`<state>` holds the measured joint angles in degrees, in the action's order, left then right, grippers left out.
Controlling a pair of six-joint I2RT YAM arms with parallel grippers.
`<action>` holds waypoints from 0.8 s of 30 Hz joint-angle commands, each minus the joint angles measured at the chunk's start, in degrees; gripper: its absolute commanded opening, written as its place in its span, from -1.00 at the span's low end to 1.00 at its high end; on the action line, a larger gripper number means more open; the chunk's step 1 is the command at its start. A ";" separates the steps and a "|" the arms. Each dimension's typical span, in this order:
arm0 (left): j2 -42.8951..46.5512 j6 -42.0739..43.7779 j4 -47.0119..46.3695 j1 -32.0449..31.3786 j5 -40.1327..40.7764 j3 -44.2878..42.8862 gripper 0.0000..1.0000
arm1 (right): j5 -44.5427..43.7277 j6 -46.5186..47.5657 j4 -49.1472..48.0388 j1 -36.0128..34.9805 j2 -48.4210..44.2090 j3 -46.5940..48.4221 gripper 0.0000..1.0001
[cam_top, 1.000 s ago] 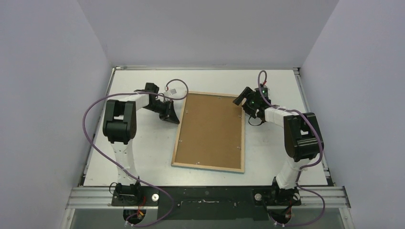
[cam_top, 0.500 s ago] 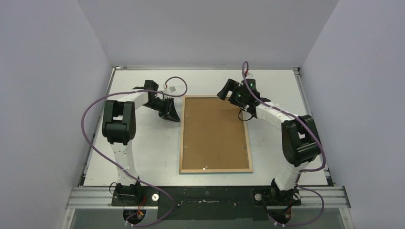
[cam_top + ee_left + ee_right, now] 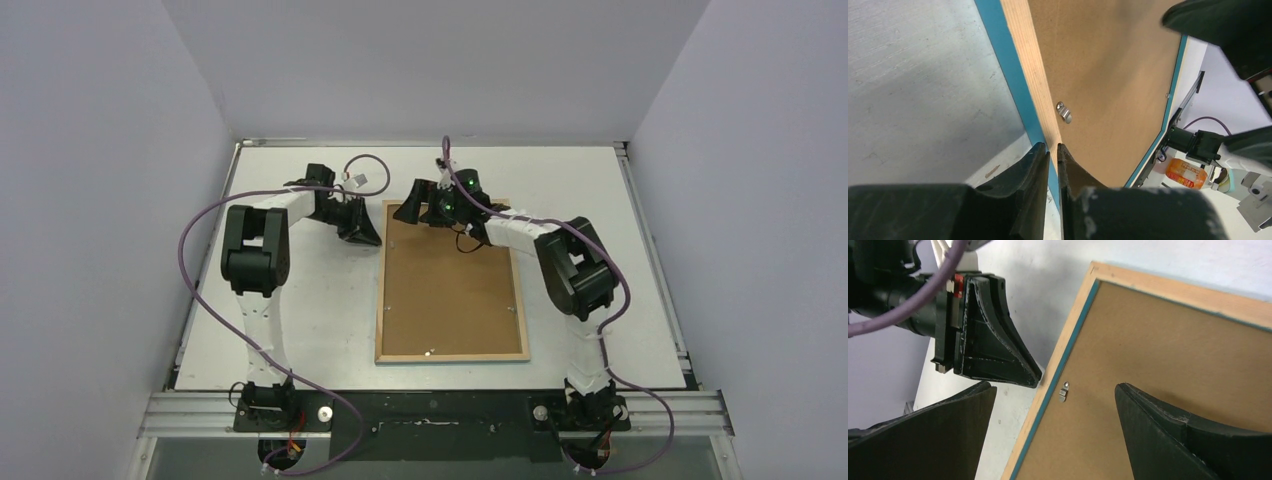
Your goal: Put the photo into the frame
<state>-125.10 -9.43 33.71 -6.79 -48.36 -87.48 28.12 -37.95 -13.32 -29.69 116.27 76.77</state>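
Observation:
The frame (image 3: 381,300) lies face down on the table, light wooden reverse up, with a brown backing board (image 3: 450,290) set in it. Its blue border (image 3: 998,50) shows along the edge. A small metal clip (image 3: 1064,391) sits on the board near the far left corner. The photo is hidden. My left gripper (image 3: 372,238) rests at the frame's left edge, jaws shut to a thin slit (image 3: 1053,146) with nothing between them. Over that same corner my right gripper (image 3: 418,208) hovers open, its fingers straddling the clip (image 3: 1054,386).
Pale walls close in the table on three sides. A metal rail (image 3: 440,410) with both arm bases runs along the near edge. Purple cables (image 3: 200,290) loop beside each arm. An orange-labelled item (image 3: 1187,172) shows past the frame's near edge.
The frame has swung from tilted to square with the table. My right gripper has travelled left along the frame's far edge to its left corner. The left gripper has hardly moved.

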 commanded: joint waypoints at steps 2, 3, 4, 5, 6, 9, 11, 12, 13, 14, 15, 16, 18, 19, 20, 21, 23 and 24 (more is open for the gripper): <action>-0.89 -0.58 -2.12 -0.29 -0.26 -1.53 -0.81 | 5.34 0.24 -3.92 -2.11 3.44 3.52 0.86; -0.93 -0.59 -2.16 -0.37 -0.13 -1.41 -0.81 | 5.39 0.25 -3.83 -2.51 3.85 3.55 0.86; -1.10 -0.51 -2.12 -0.41 -0.01 -1.31 -0.83 | 5.49 0.16 -3.82 -2.86 4.27 3.59 0.86; -1.16 -0.48 -2.08 -0.55 -0.03 -1.29 -0.84 | 5.56 0.12 -3.76 -3.13 4.64 3.69 0.86; -1.24 -0.46 -2.07 -0.56 0.08 -1.29 -0.85 | 5.61 0.04 -3.74 -3.50 4.96 3.70 0.86; -1.29 -0.24 -1.88 -0.51 0.82 -1.31 -0.88 | 5.71 -0.16 -3.94 -4.23 5.60 3.60 0.86; -1.37 -0.32 -1.90 -0.53 0.98 -1.29 -0.90 | 5.70 -0.35 -3.99 -4.76 6.01 3.80 0.86; -1.42 -0.45 -1.90 -0.59 1.05 -1.25 -0.90 | 5.78 -0.55 -4.04 -5.02 6.28 3.87 0.86; -1.46 -0.45 -1.83 -0.60 1.19 -1.15 -0.91 | 5.78 -0.73 -4.08 -5.24 6.53 3.91 0.86; -1.46 -0.46 -1.89 -0.60 1.31 -1.05 -0.92 | 5.80 -0.95 -4.22 -5.50 6.70 3.91 0.86; -1.46 -0.45 -1.82 -0.57 1.36 -1.03 -0.93 | 5.76 -1.21 -4.44 -5.62 6.88 3.91 0.86; -1.45 -0.45 -1.81 -0.53 1.42 -0.95 -0.94 | 5.72 -1.43 -4.62 -5.79 7.01 3.79 0.86; -1.41 -0.62 -1.93 -0.57 1.40 -0.81 -0.94 | 5.79 -1.87 -5.03 -6.08 7.25 3.65 0.86; -1.34 -0.79 -2.12 -0.58 1.36 -0.72 -0.95 | 5.85 -2.00 -5.17 -6.20 7.44 3.57 0.86; -1.34 -0.91 -2.30 -0.59 1.34 -0.63 -0.96 | 5.90 -2.17 -5.33 -6.29 7.64 3.45 0.86; -1.33 -1.06 -2.52 -0.60 1.34 -0.50 -0.96 | 6.02 -2.42 -5.43 -6.40 7.78 3.25 0.86; -1.39 -1.24 -2.84 -0.60 1.19 -0.27 -0.97 | 6.30 -2.87 -6.10 -6.57 7.91 2.66 0.86; -1.38 -1.35 -2.86 -0.60 1.16 -0.24 -0.97 | 6.33 -3.10 -6.20 -6.60 7.92 2.34 0.86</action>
<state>-125.91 -10.35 33.39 -7.09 -47.20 -87.48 33.45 -40.03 -15.00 -35.73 123.66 78.72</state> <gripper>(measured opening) 0.019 0.929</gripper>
